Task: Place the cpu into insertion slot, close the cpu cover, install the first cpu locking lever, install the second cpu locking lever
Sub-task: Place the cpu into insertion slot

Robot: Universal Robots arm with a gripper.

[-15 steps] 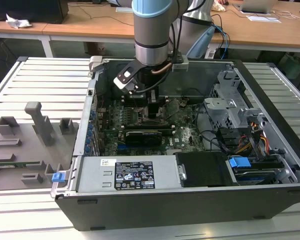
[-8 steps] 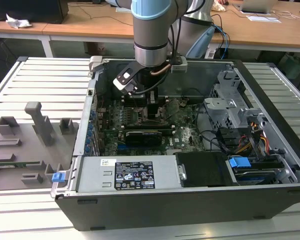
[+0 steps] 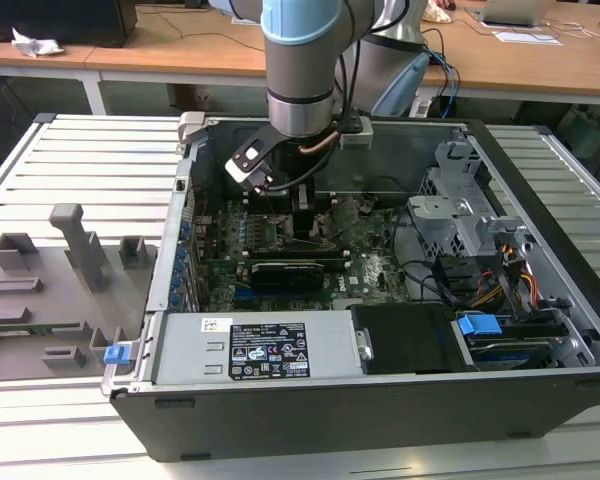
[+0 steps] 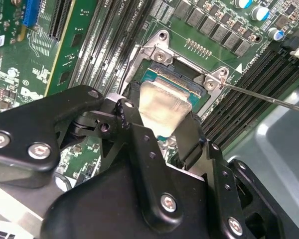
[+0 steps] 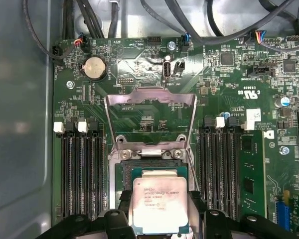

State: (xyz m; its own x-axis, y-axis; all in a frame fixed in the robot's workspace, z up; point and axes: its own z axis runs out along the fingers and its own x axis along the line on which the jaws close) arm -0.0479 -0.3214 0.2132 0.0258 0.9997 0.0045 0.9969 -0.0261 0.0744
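The cpu point(image 5: 158, 204) point(image 4: 162, 107), a flat square chip with a silver-grey face, sits between my gripper's point(image 5: 159, 211) point(image 4: 162, 122) black fingers point(image 5: 122, 201), which are shut on its two sides. It lies level over the insertion slot point(image 5: 120, 172) point(image 4: 159, 52), whose metal rim frames it; I cannot tell whether it is fully seated. The cpu cover point(image 5: 150, 97) stands swung open behind the slot. A thin wire locking lever point(image 4: 269, 97) sticks out from the slot's corner. In the exterior view my gripper point(image 3: 305, 210) is down inside the computer case, over the motherboard.
Long black memory slots point(image 5: 79, 169) point(image 5: 219, 169) flank the socket on both sides. A black expansion card point(image 3: 285, 270), power supply point(image 3: 265, 350) and drive cage point(image 3: 460, 215) crowd the case. Cables point(image 5: 114, 15) run along the case wall. A grey fixture plate point(image 3: 50, 290) lies at the exterior view's left.
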